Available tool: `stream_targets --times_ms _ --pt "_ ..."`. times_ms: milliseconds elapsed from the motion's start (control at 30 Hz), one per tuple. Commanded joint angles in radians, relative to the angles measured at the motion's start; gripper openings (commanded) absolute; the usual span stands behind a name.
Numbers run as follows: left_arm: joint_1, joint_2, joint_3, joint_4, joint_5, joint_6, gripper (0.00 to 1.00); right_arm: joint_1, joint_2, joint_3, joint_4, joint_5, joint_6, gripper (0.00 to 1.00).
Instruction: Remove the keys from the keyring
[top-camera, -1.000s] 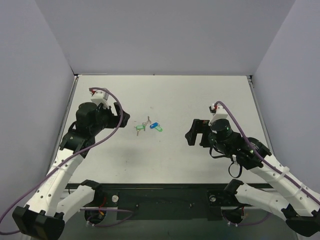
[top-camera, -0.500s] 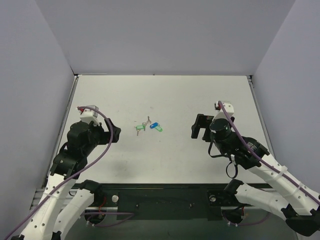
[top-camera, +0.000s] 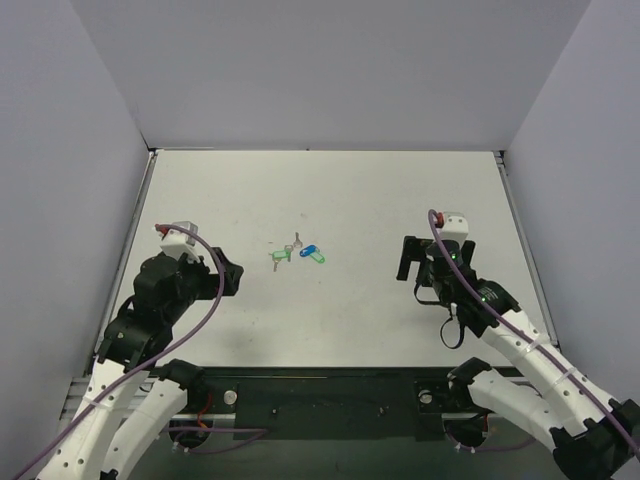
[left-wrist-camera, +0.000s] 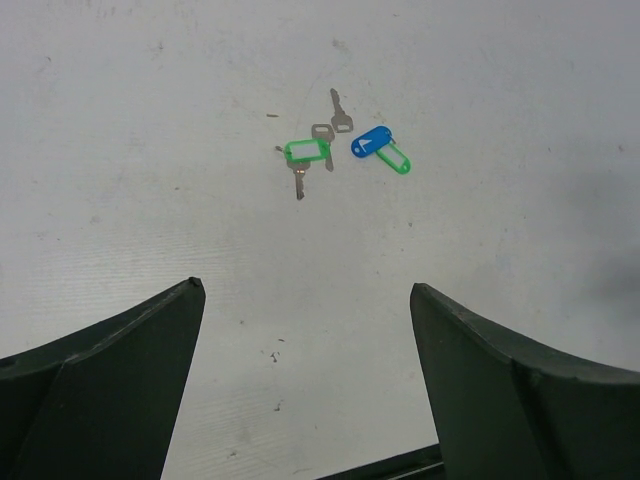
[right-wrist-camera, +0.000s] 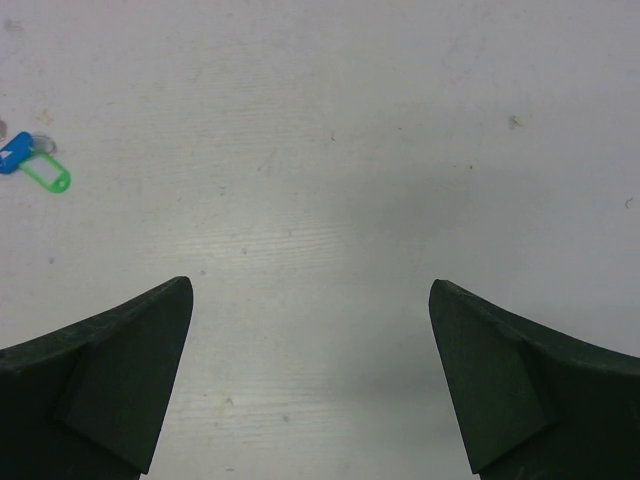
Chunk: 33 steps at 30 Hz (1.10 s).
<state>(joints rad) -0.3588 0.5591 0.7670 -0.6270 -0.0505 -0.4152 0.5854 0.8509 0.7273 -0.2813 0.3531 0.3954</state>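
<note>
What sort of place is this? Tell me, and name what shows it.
Probably a lab robot test cell: plain grey walls box in a white table, the left arm and right arm mount at its near edge, small keys lie mid-table.

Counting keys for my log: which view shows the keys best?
Left wrist: the keys lie central, large enough to separate green and blue tags from bare keys. Top external shows a tiny cluster; right wrist catches mainly two coloured tags at its left edge.
</note>
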Motion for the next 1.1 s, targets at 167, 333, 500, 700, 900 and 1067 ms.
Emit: stream_targets --times_ms 167,333,500,700,900,1067 --pt "-0.043 -0.027 -0.005 0.023 -0.034 0.001 0.94 -0.308 -0.024 -0.144 0.198 -0.135 -0.049 0.95" --pt "-0.052 -0.037 -0.006 0.023 -0.041 0.001 0.94 -0.395 -0.039 -0.180 0.223 -0.089 -0.058 0.95" --pt "-0.054 -0.045 -0.012 0.035 -0.040 0.006 0.94 -0.470 -0.018 -0.241 0.315 -0.052 -0.075 0.96" --pt "-0.054 -0.030 -0.012 0.036 -0.031 0.009 0.94 -0.582 0.077 -0.308 0.508 -0.040 -0.049 0.96" --pt "-0.054 -0.033 -0.015 0.039 -0.031 0.012 0.94 -0.618 0.213 -0.385 0.806 0.011 -0.082 0.96" --pt "-0.054 -0.027 -0.015 0.041 -0.034 0.012 0.94 -0.628 0.341 -0.419 1.013 0.029 -0.098 0.96"
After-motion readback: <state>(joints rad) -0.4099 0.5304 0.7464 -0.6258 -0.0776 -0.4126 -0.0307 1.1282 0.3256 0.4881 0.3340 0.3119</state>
